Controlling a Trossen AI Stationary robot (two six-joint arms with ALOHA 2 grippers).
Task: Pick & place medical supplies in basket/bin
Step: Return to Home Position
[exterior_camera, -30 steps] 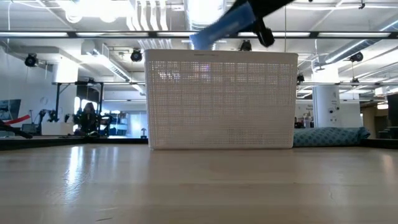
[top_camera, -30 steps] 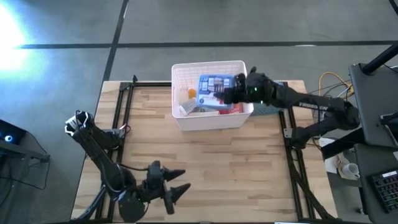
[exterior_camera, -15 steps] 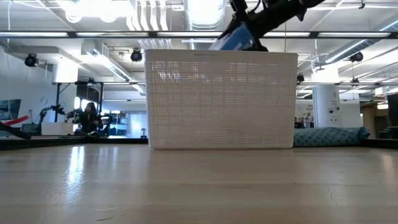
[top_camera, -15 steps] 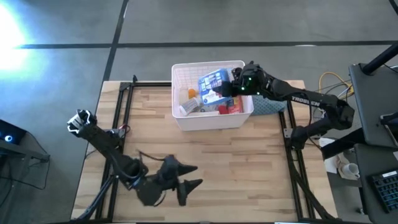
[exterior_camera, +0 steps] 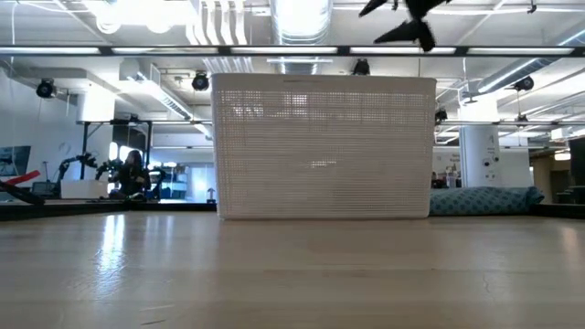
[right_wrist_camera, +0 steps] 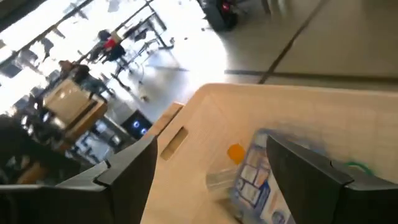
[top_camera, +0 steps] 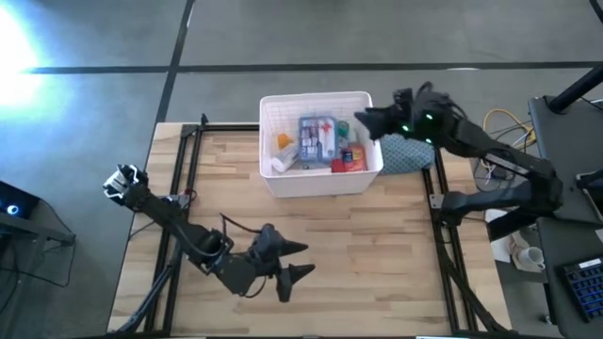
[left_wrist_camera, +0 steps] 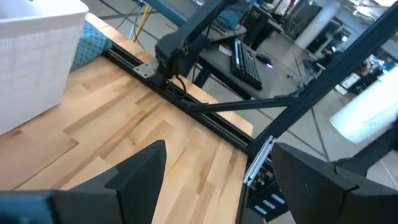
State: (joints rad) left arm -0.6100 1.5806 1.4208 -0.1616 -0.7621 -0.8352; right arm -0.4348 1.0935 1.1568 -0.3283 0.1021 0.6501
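High cam: overhead, straight down, far out, covers whole light wooden table (top_camera: 377, 254). Low cam: tabletop height, level, faces white slotted plastic basket (exterior_camera: 324, 146) wall, room behind. Left wrist cam: looks ahead of left gripper (left_wrist_camera: 217, 149) across table edge. Right wrist cam: close, basket below right gripper (right_wrist_camera: 211, 140). All four share basket.

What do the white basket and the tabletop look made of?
The basket looks like matte white moulded plastic, judging by its fine perforated grid walls. The tabletop looks like light wood, probably sealed: plank seams and grain show, with a soft sheen.
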